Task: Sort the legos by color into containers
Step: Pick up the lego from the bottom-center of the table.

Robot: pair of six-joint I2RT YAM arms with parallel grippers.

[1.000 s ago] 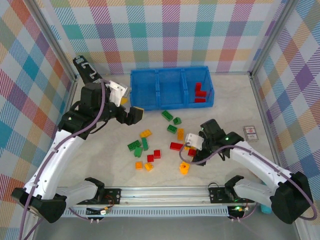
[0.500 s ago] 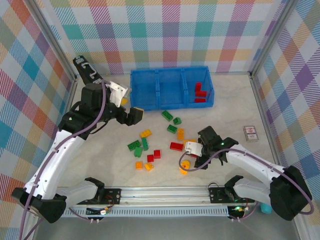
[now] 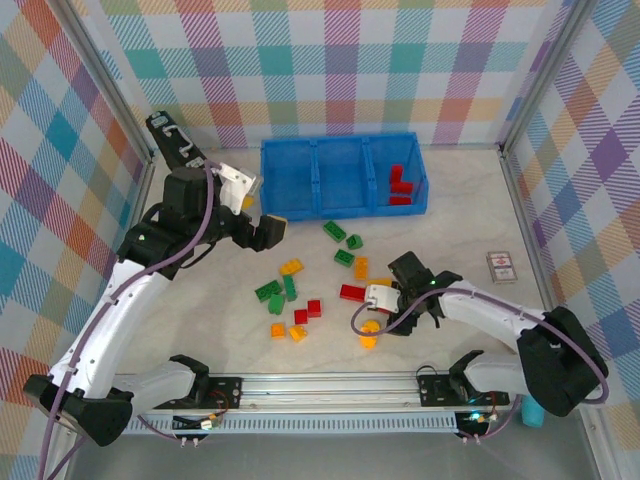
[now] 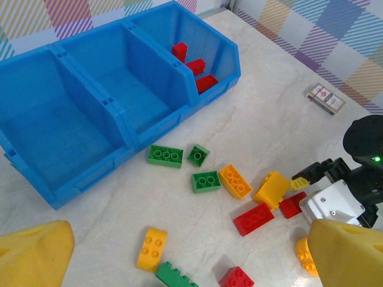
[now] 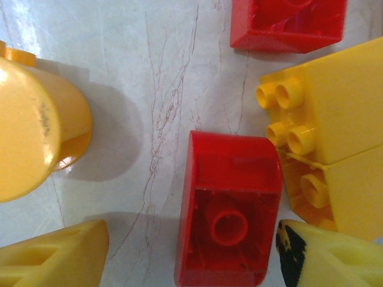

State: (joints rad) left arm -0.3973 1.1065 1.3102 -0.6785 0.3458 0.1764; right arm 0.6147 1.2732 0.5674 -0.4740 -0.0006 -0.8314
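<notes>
Red, green and yellow legos lie scattered mid-table, among them a long red brick (image 3: 352, 292) and green bricks (image 3: 344, 258). My right gripper (image 3: 387, 303) is low over an upturned red lego (image 5: 230, 209). Its fingers (image 5: 54, 254) straddle this lego: a gap remains on the left, and the right finger is close to the brick. The gripper (image 5: 191, 258) is open. A yellow lego (image 5: 329, 119) touches the red one's right side. The blue containers (image 3: 340, 144) hold red legos (image 3: 400, 185) in the right compartment. My left gripper (image 3: 262, 228) hovers open and empty near the bin's left front corner.
A small card box (image 3: 501, 265) lies at the right. A rounded yellow piece (image 3: 369, 335) sits just left of my right gripper. The metal rail (image 3: 330, 385) runs along the near edge. Plaid walls enclose the table.
My right gripper has moved down around the upturned red lego, and its jaws have narrowed. The left arm has not moved.
</notes>
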